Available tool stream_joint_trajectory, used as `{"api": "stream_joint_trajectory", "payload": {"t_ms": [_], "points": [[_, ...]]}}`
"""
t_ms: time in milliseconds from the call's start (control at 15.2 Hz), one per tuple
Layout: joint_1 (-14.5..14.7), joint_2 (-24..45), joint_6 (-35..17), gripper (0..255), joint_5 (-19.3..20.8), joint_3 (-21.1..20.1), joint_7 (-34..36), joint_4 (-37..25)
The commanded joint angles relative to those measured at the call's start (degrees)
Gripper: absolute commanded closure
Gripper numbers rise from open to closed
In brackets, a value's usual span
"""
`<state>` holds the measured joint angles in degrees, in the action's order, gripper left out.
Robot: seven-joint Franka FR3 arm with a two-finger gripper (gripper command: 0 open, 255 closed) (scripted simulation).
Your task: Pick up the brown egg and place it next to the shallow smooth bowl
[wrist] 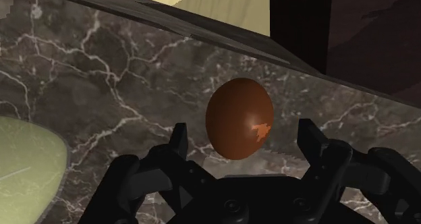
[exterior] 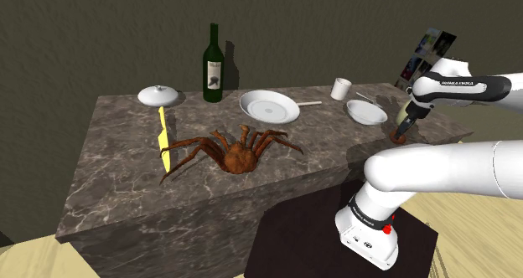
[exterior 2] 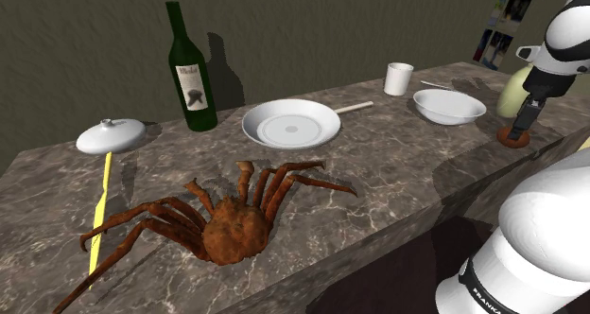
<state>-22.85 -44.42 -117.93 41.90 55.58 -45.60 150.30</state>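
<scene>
The brown egg [wrist: 239, 118] rests on the dark marble counter [exterior: 126, 176], close to its end at the shoulder view's right. My black gripper [wrist: 243, 129] stands over it, open, one finger on each side and neither touching the shell. From the shoulder the egg [exterior: 401, 136] peeks out under the gripper [exterior: 403, 126], a short way to the right of the shallow white bowl [exterior: 367, 111]. The second exterior view gives the same layout: egg [exterior 2: 515, 140], gripper [exterior 2: 520, 125], bowl [exterior 2: 449, 106].
A brown crab [exterior: 237, 153] lies mid-counter, with a yellow knife [exterior: 163, 137], a white lid [exterior: 158, 95], a green bottle [exterior: 213, 67], a white plate [exterior: 269, 107] and a white cup [exterior: 339, 88]. A pale yellowish object [exterior 2: 511, 87] stands just behind the gripper. The counter edge runs close by the egg.
</scene>
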Motion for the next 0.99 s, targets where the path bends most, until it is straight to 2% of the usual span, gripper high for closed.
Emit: {"api": "stream_joint_trajectory", "payload": {"t_ms": [0, 132, 396, 924], "points": [[0.00, 0.00, 0.00, 0, 0.00, 0.00, 0.00, 0.00], [0.00, 0.00, 0.00, 0, 0.00, 0.00, 0.00, 0.00], [-0.99, -3.35, 8.03, 0, -3.52, -5.81, -0.83, -4.03], [-0.99, -3.35, 8.03, 0, -3.52, -5.81, -0.83, -4.03]]}}
